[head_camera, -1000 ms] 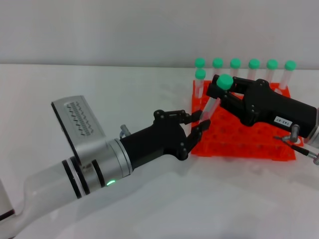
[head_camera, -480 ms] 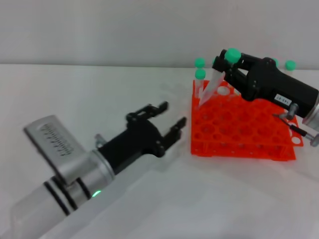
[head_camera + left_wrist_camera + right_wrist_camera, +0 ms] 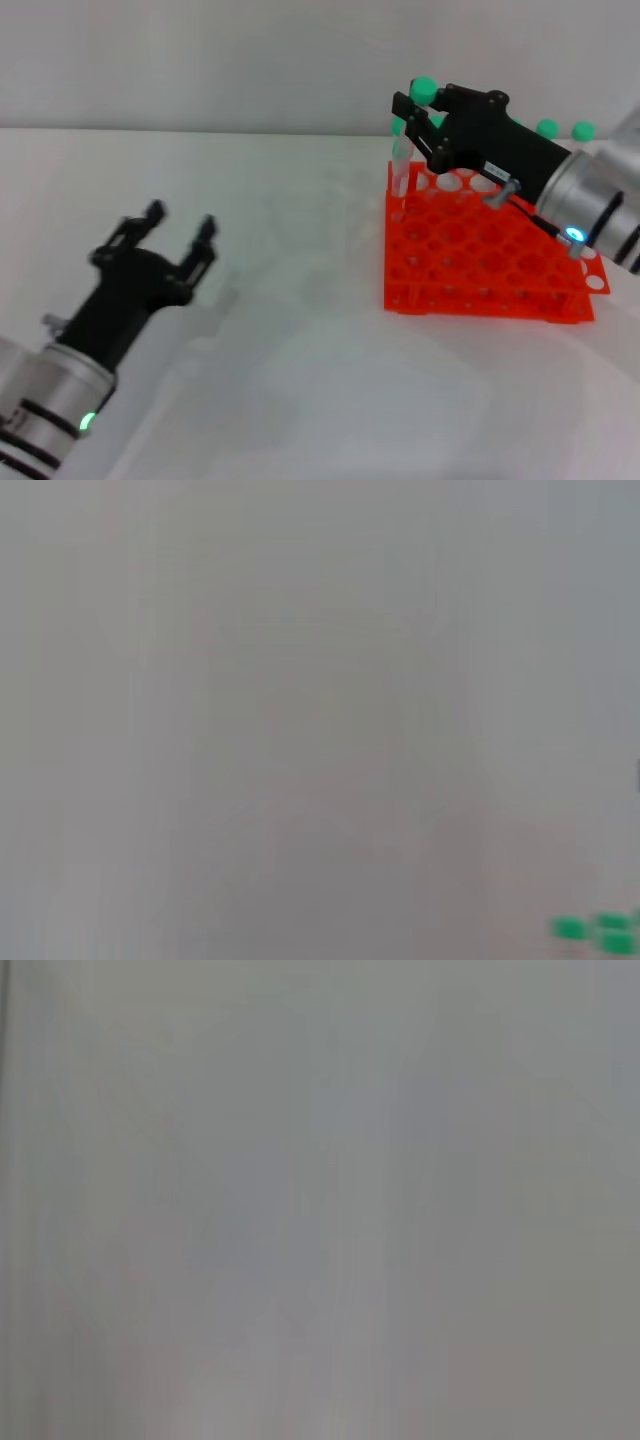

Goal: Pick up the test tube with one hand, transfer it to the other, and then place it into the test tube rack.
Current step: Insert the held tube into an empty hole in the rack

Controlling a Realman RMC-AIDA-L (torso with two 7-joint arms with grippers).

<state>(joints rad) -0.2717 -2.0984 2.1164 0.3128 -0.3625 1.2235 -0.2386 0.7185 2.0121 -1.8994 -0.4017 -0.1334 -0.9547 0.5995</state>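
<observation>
Head view: the right gripper [image 3: 412, 118] reaches in over the far-left corner of the test tube rack [image 3: 480, 265], its black fingers closed on the test tube [image 3: 409, 140]. The tube hangs nearly upright from the fingers, green cap above them, clear body running down in front of the rack's corner holes; whether its tip has entered a hole cannot be made out. Just behind the gripper, other green-capped tubes [image 3: 547, 128] stand along the rack's back row, partly hidden by the gripper body. Well away from the rack, the left gripper [image 3: 178, 233] hovers over the white table [image 3: 300, 380], fingers spread wide with nothing between them.

Left wrist view: almost wholly a blank grey blur, showing neither gripper nor rack. Only a few green caps [image 3: 600, 932] show at one corner, something the right wrist camera misses.

Right wrist view: nothing but featureless grey; the held tube and the fingers do not appear, so only the head view shows the grasp.
</observation>
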